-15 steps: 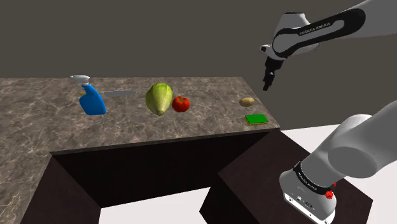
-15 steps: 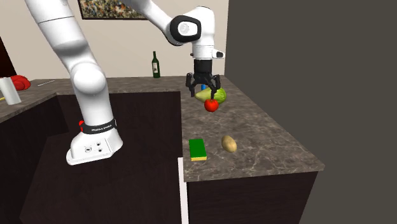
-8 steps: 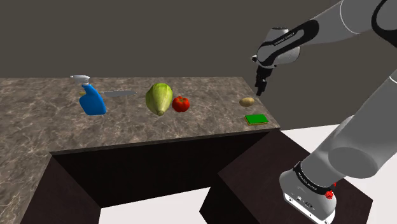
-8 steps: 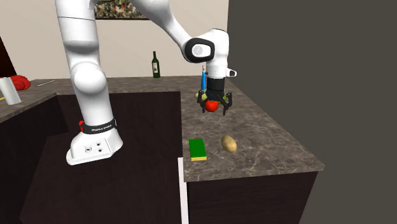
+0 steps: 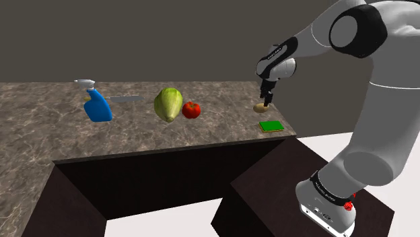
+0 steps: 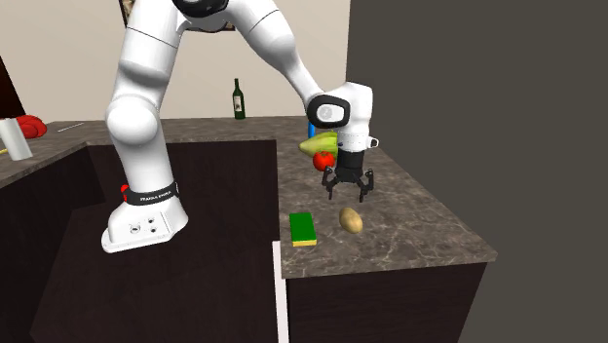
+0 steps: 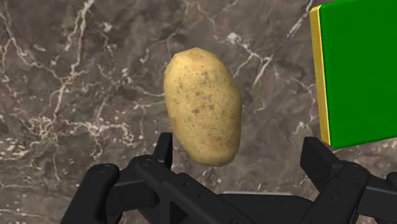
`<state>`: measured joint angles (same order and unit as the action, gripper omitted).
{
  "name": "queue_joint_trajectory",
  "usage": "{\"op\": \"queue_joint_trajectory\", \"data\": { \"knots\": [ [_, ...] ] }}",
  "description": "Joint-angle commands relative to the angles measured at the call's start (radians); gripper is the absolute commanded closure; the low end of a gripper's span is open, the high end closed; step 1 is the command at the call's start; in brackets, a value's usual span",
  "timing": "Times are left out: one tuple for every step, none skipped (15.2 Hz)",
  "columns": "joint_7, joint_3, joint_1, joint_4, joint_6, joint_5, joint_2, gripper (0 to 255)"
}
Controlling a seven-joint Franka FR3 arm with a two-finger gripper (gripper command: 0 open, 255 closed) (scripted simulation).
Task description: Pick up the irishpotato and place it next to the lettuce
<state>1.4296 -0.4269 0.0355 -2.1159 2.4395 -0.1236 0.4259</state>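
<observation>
The potato (image 5: 261, 108) (image 6: 351, 220) is tan, speckled and oval, and lies on the dark marbled countertop (image 5: 40, 128) near its end. My gripper (image 5: 266, 102) (image 6: 349, 194) hangs open just above it, pointing down, without touching it. In the wrist view the potato (image 7: 203, 105) sits between and ahead of the two spread black fingers (image 7: 164, 149), with nothing clasped by the gripper (image 7: 242, 156). The lettuce (image 5: 168, 104) (image 6: 320, 145) is a pale green head farther along the counter, with a red tomato (image 5: 192, 110) (image 6: 323, 161) between it and the potato.
A green sponge with a yellow side (image 5: 272, 125) (image 6: 304, 229) (image 7: 356, 70) lies close beside the potato at the counter's edge. A blue spray bottle (image 5: 99, 106) stands beyond the lettuce. A dark wine bottle (image 6: 237, 99) stands far back.
The arm has lowered the gripper to just over the potato. The fingers stay open. Nothing on the counter has moved.
</observation>
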Motion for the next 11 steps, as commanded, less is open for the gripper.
{"op": "queue_joint_trajectory", "data": {
  "knots": [
    [0.061,0.034,0.036,0.074,0.008,-0.032,0.091,0],
    [0.072,0.041,0.044,0.089,0.009,-0.035,0.109,0],
    [0.075,0.046,0.047,0.089,0.019,-0.04,0.119,0],
    [0.078,0.049,0.051,0.089,0.029,-0.044,0.129,0],
    [0.081,0.053,0.055,0.09,0.039,-0.049,0.14,0],
    [0.084,0.057,0.058,0.09,0.049,-0.053,0.15,0],
    [0.087,0.061,0.062,0.091,0.058,-0.058,0.161,0],
    [0.09,0.065,0.066,0.092,0.068,-0.062,0.172,0],
    [0.093,0.069,0.07,0.093,0.077,-0.067,0.182,0],
    [0.095,0.072,0.072,0.094,0.083,-0.069,0.189,0],
    [0.094,0.072,0.072,0.094,0.083,-0.069,0.188,0]
  ]
}}
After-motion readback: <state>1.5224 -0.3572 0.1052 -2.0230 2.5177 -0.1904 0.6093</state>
